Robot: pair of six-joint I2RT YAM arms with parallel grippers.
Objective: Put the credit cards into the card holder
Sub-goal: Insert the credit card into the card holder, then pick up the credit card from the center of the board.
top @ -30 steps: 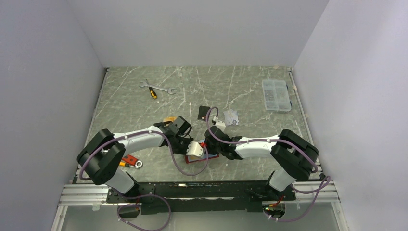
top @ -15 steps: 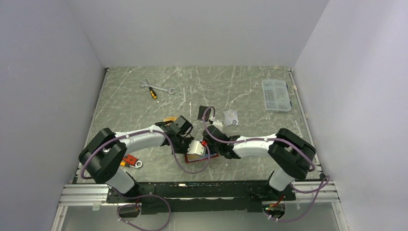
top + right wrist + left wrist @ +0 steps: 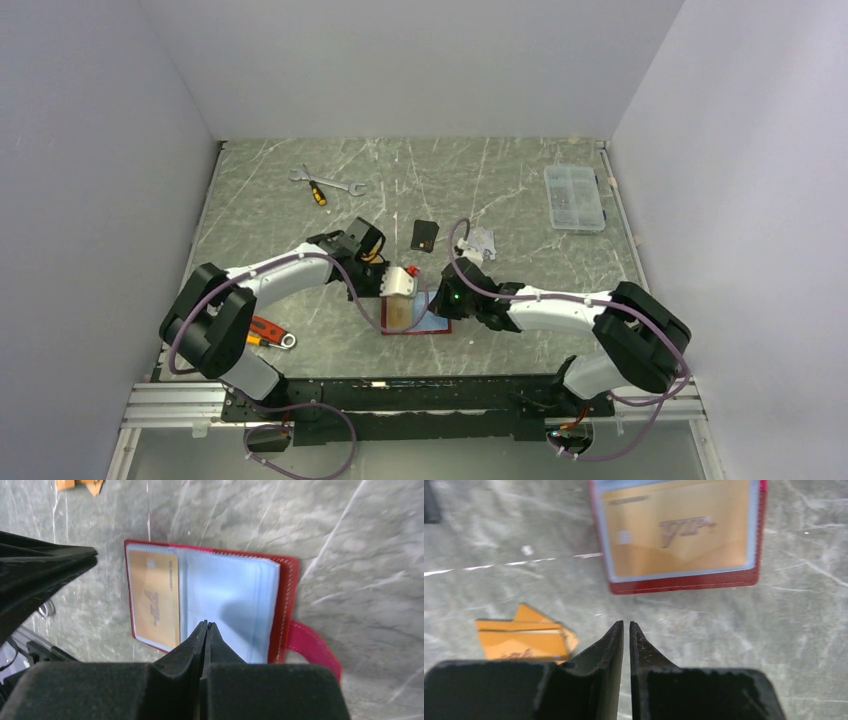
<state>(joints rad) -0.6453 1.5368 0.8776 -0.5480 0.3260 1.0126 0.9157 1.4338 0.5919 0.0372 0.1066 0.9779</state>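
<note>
One orange card (image 3: 676, 532) is sitting in the open holder (image 3: 684, 582), other cards (image 3: 524, 640) are lying loose on the counter (image 3: 774, 645), right jaws pressed together, left jaws slightly apart, both empty.

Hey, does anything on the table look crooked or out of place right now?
The loose orange cards lie fanned and crooked, one corner jutting out of the stack. The card holder lies open and flat, one card tucked in straight. Nothing looks damaged.

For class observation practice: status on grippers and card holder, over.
Left gripper near-shut, empty. Right gripper shut above open card holder. One orange card sleeved, loose orange cards nearby. Nothing blocking.
</note>
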